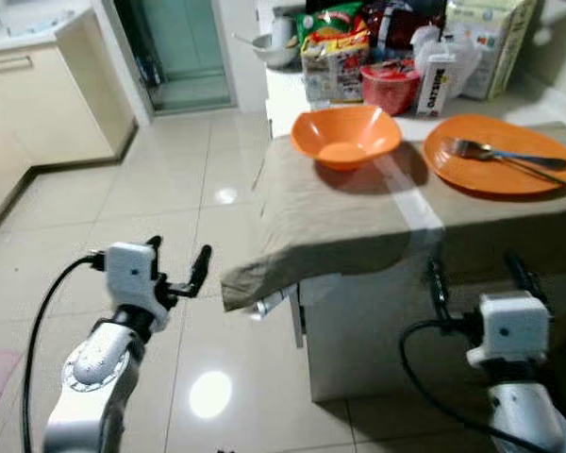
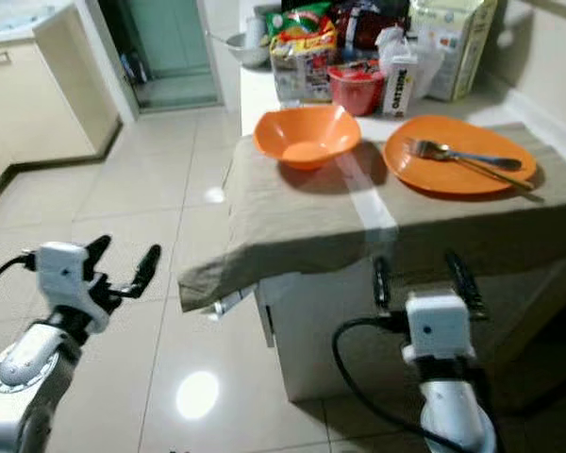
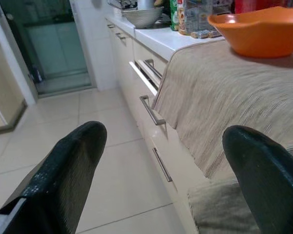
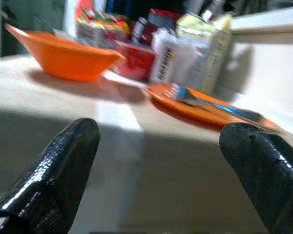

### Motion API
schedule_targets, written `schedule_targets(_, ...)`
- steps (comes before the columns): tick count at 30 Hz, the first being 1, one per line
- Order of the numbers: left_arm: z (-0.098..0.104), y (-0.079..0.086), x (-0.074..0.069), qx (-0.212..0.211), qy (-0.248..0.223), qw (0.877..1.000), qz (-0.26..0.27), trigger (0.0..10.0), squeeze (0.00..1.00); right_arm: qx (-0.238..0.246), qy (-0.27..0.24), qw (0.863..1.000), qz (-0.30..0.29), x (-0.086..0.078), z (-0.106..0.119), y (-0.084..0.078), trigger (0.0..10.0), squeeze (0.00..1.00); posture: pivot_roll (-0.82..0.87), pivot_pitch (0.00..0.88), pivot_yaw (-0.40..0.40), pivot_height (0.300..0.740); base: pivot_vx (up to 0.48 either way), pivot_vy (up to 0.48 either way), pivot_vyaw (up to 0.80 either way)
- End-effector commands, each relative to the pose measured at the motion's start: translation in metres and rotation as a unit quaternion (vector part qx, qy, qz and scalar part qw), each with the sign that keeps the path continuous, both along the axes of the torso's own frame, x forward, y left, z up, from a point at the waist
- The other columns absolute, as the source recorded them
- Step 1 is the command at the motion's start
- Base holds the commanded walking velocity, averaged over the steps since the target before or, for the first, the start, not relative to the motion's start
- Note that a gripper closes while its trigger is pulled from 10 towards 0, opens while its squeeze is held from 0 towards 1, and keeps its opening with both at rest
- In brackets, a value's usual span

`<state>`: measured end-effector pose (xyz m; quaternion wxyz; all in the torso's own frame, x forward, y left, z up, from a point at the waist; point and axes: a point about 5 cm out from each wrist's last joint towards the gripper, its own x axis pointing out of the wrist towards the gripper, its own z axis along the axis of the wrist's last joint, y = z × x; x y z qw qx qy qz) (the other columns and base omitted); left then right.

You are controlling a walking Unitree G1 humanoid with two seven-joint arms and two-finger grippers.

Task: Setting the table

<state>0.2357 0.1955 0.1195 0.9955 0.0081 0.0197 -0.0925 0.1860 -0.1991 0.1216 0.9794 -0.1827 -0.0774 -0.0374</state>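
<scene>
both grippers empty. right gripper [image 1: 483, 276] is raised in front of the tabletop's edge, at about the height of the top, fingers spread wide with nothing between them, pointing forward toward the overhanging cloth [image 1: 292, 255]. left gripper [image 1: 184, 274] is held out over the tiled floor [image 1: 170, 189] beside the cloth's drooping corner, likewise well open and holding nothing. on the cloth: an orange bowl [image 1: 345, 138] near the left side, and an orange plate [image 1: 502, 154] to its right with a fork [image 1: 505, 155] lying across it. packets and cartons [image 1: 396, 47] are crowded behind, against the wall. judgement: the step in hand appears to be an approach to the setting, with no contact made yet. to do it well, the right gripper should rise clear of the cloth edge before moving forward, as snagging the overhang could drag bowl and plate. the fork lies flat and thin, so a grasp at the handle end, from above, seems most secure.
</scene>
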Motion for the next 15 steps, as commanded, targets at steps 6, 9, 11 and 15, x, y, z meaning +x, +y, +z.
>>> schedule_targets(6, 0.013, -0.002, -0.016, -0.024, 0.004, 1.000, 0.002, 10.0, 0.00, 0.024, 0.007, 0.999, 0.033, -0.006, 0.007, 0.009, 10.0, 0.00, -0.22, 0.012, 0.127, 0.740, 0.000, 0.000, 0.00)
schedule_targets(9, 0.019, -0.013, -0.010, -0.029, -0.010, 0.999, -0.010, 10.0, 0.00, 0.021, -0.006, 0.999, 0.047, 0.000, 0.013, 0.012, 10.0, 0.00, -0.22, 0.006, 0.121, 0.740, 0.000, 0.000, 0.00)
schedule_targets(11, 0.021, -0.016, -0.009, -0.028, -0.014, 0.999, -0.013, 10.0, 0.00, 0.017, -0.009, 0.998, 0.054, 0.001, 0.016, 0.014, 10.0, 0.00, -0.22, 0.006, 0.121, 0.740, 0.000, 0.000, 0.00)
schedule_targets(15, 0.028, -0.019, -0.007, -0.039, -0.027, 0.999, -0.003, 10.0, 0.00, 0.014, -0.005, 0.998, 0.059, -0.001, 0.016, 0.016, 10.0, 0.00, -0.22, 0.007, 0.116, 0.740, 0.423, 0.000, 0.00)
